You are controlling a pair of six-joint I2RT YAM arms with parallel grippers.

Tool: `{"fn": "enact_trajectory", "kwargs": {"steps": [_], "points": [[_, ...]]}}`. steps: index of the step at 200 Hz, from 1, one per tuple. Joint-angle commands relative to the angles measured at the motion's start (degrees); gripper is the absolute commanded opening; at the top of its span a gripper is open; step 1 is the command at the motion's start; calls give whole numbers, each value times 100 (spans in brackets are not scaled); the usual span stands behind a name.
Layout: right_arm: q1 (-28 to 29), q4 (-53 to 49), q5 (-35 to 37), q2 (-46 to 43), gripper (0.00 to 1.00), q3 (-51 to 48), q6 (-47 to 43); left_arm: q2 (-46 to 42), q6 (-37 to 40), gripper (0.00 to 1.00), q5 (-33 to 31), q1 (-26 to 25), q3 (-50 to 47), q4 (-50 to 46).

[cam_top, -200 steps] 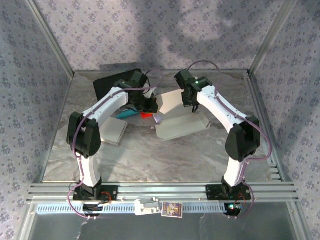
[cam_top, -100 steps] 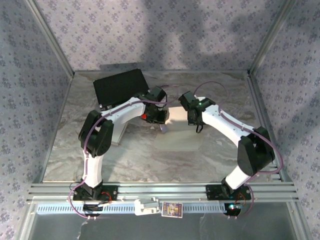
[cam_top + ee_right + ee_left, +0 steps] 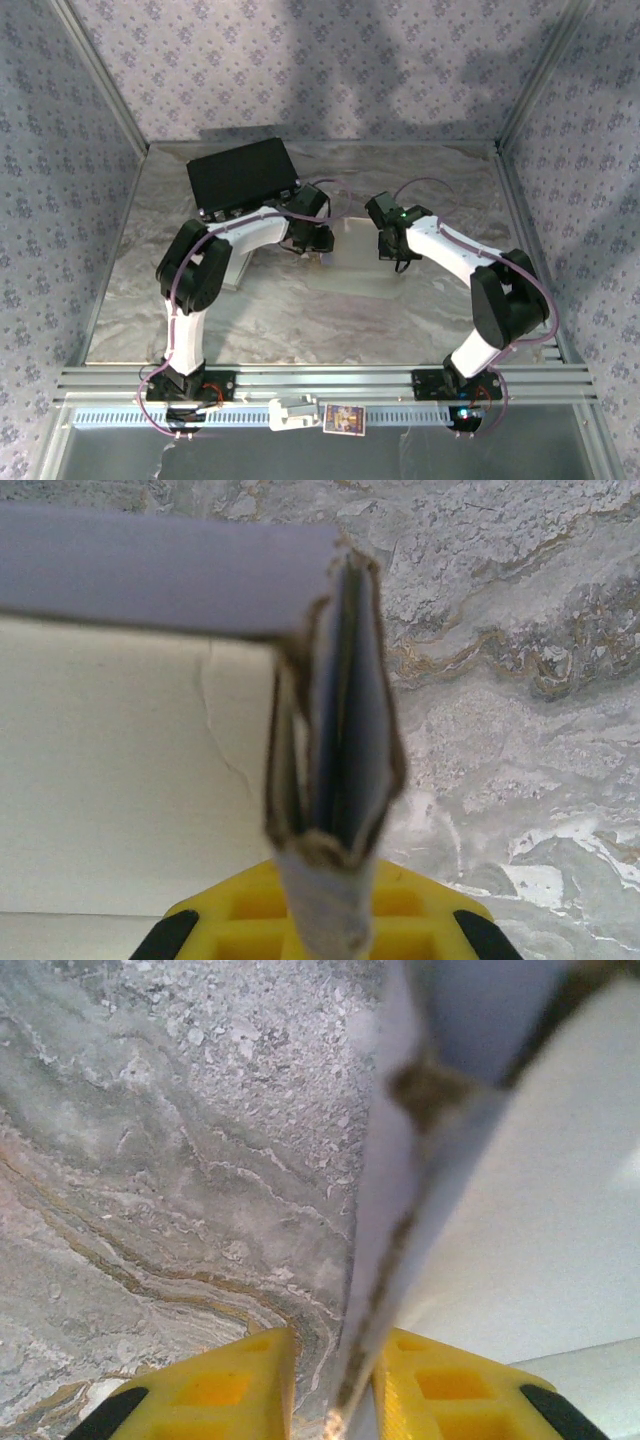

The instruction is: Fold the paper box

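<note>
Paper box [image 3: 358, 265]: white, with a bare brown core showing along its cut edges. It lies mostly flat and low about the middle of the worktop [image 3: 300, 320], slightly towards the far edge, between my two grippers.

In the left wrist view a broad pale panel [image 3: 520, 1210] spreads to the right, and one thin wall stands up from it, seen edge-on and frayed at the corner. In the right wrist view the wall is folded over on itself into several layers [image 3: 335, 730] that bulge apart in the middle. A lavender-white strip runs off to the left along its top, with a cream panel below that carries a faint crease.

Left gripper [image 3: 335, 1350]: at the box's left side. The yellow fingers [image 3: 240, 1385] stand narrowly apart on either side of the thin wall, with a gap visible on the left, so nothing is pinched.

Right gripper [image 3: 320, 880]: at the box's right side, closed on the layered wall, which rises from between the yellow fingers [image 3: 430, 915].

Other items: a black case [image 3: 240, 175] sits at the far left corner of the worktop. A pale flat piece [image 3: 235, 268] lies beside my left arm, partly hidden by it.
</note>
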Motion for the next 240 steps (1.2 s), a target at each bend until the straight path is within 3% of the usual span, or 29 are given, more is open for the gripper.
{"fn": "enact_trajectory", "kwargs": {"steps": [1, 82, 107, 138, 163, 193, 214, 240], "points": [[25, 29, -133, -51, 0, -126, -102, -144, -96, 30, -47, 114, -269, 353], [25, 137, -225, -140, 0, -251, -124, -294, -81, 31, 425, 240, -624, 1164], [1, 90, -252, -82, 0, -212, -142, -365, -87, 39, 484, 265, -708, 1283], [-38, 82, -287, -71, 0, -182, -178, -309, -36, 29, 582, 338, -714, 1191], [-45, 83, -309, -56, 0, -164, -203, -410, 9, 30, 456, 352, -739, 1185], [-45, 60, -277, -46, 0, -171, -195, -295, 83, 20, 249, 321, -484, 738], [-37, 33, -232, -40, 0, -155, -154, -263, 120, 18, -354, 121, -331, 285], [-27, -47, -186, 20, 0, -106, -66, -352, -105, 26, -1015, -41, -440, 49]]}}
